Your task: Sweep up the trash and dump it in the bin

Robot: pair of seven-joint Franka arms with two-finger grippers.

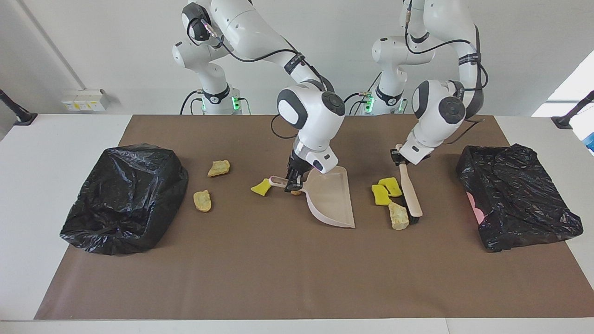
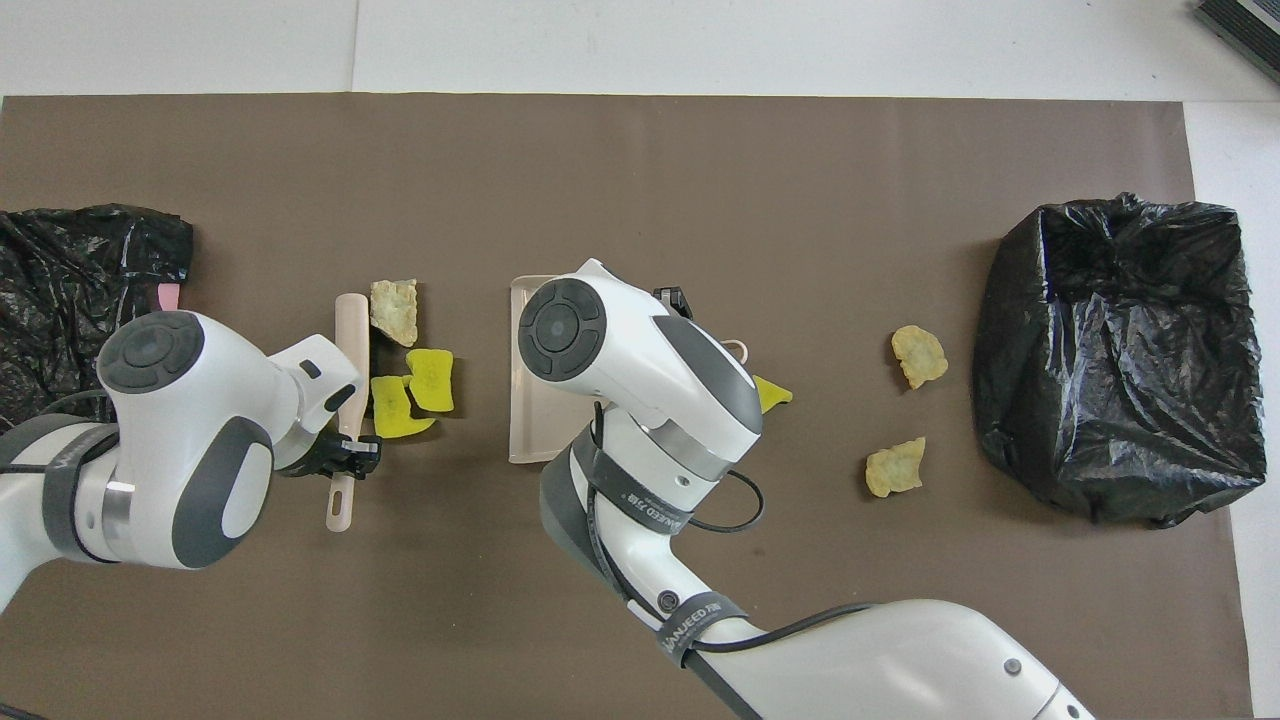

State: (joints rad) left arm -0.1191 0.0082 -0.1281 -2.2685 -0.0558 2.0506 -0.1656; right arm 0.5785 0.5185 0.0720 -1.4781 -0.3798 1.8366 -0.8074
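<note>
Step in hand: sweeping the three pieces at the left arm's end of the tabletop (image 1: 297, 278) toward the pale pink plastic dustpan (image 1: 330, 199).
Left hand: the left hand (image 1: 397, 157) is clamped on the handle of the beige wooden brush with black bristles (image 1: 410, 195), bristles touching the tan piece.
Right hand: the right hand (image 1: 292, 181) is clamped on the dustpan's handle, the pan's open lip facing the brush.
Doing it well: I'd keep the bristles flat on the brown mat and push in one even stroke so all three pieces travel together; the pan's lip should stay pressed down so nothing slides under it.
Trash near brush: two bright yellow sponge chunks (image 1: 386, 190) lie touching each other, with a tan bread-like lump (image 1: 397, 216) just beside them.
Trash elsewhere: another yellow sponge chunk (image 1: 261, 187) sits by the dustpan handle; two tan bread-like pieces (image 1: 210, 184) lie near the black bag-lined bin (image 1: 125, 197) at the right arm's end.
Look: small, light, crumbly or spongy; likely to roll or bounce if struck fast.
</note>
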